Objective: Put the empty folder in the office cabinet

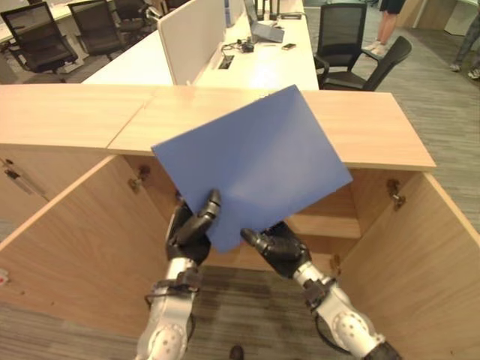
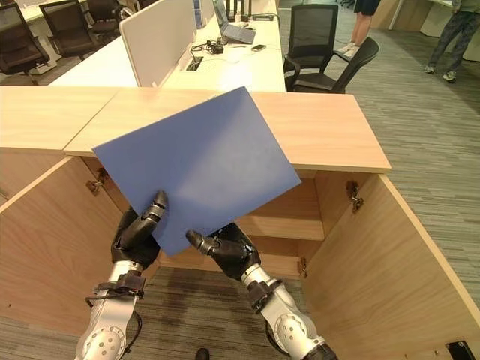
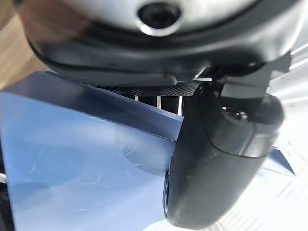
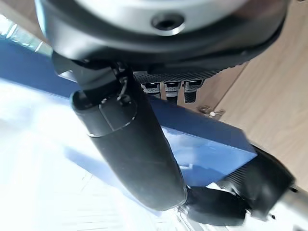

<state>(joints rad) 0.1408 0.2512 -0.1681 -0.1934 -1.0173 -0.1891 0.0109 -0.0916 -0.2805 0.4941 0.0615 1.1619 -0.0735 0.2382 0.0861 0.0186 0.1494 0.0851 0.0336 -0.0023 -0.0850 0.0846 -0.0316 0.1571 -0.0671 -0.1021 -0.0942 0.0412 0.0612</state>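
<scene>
Left eye view: the left hand [image 1: 193,227] pinches, and the open right hand [image 1: 275,247] touches, the near edge of a blue folder [image 1: 251,161], held tilted before the open cabinet [image 1: 375,135]. A good insertion likely means levelling it, then sliding it onto the far shelf [image 1: 324,223] between the doors.

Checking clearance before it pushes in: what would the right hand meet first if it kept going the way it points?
Probably the shelf inside the cabinet. The right hand, open at the blue folder's edge, points into the open cabinet. The shelf sits ahead; depth is unclear.
</scene>
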